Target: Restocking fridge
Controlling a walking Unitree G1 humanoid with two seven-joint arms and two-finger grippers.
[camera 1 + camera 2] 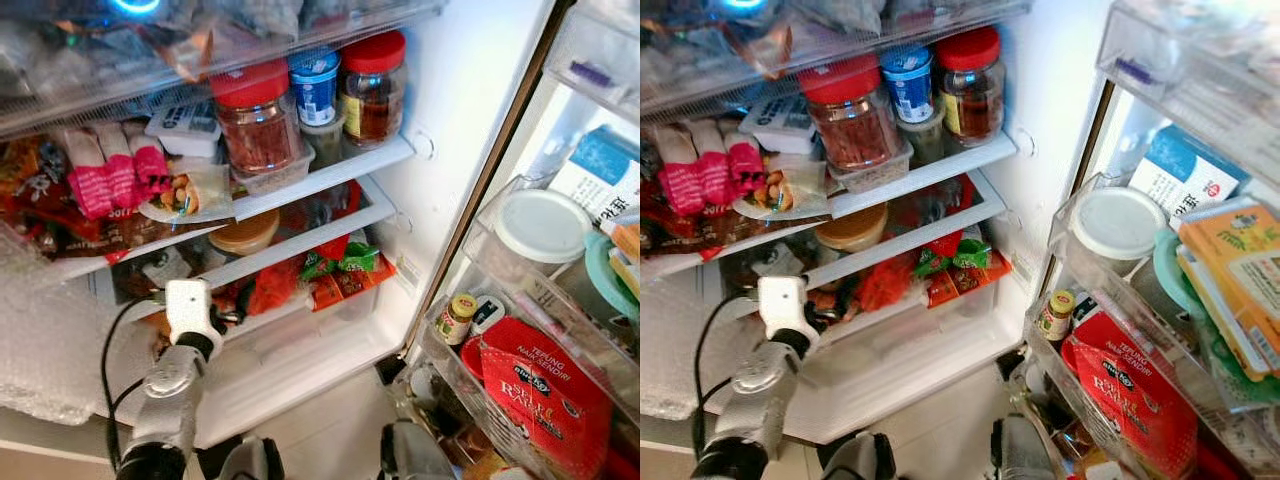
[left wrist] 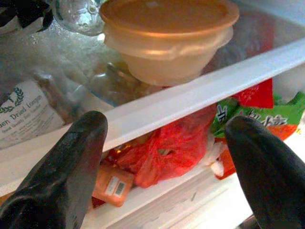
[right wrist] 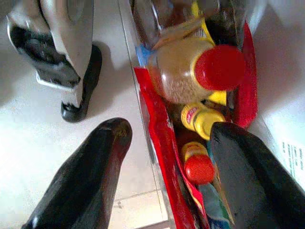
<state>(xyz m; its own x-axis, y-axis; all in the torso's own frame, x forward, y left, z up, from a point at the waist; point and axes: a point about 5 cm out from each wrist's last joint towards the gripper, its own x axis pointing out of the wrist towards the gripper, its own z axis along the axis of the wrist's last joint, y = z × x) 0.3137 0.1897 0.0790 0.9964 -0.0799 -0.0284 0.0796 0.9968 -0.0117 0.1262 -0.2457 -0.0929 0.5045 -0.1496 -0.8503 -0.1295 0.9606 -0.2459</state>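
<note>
Reaching into the open fridge (image 1: 440,90), the left gripper (image 2: 167,167) spreads its fingers wide, holding nothing, before a red bag (image 2: 162,148) in the lower drawer, under a lidded tub (image 2: 169,38) on the shelf (image 2: 205,93) above. Red-capped jars (image 1: 255,115) crowd the higher shelf. Down low, the right gripper (image 3: 167,176) hangs open and empty at the door bin (image 3: 157,138) of bottles (image 3: 198,164). Back corners blur out.

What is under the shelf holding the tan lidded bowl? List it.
Below the shelf with the tan lidded bowl lie a red bag and green and orange packets. Anything behind them is covered.
</note>
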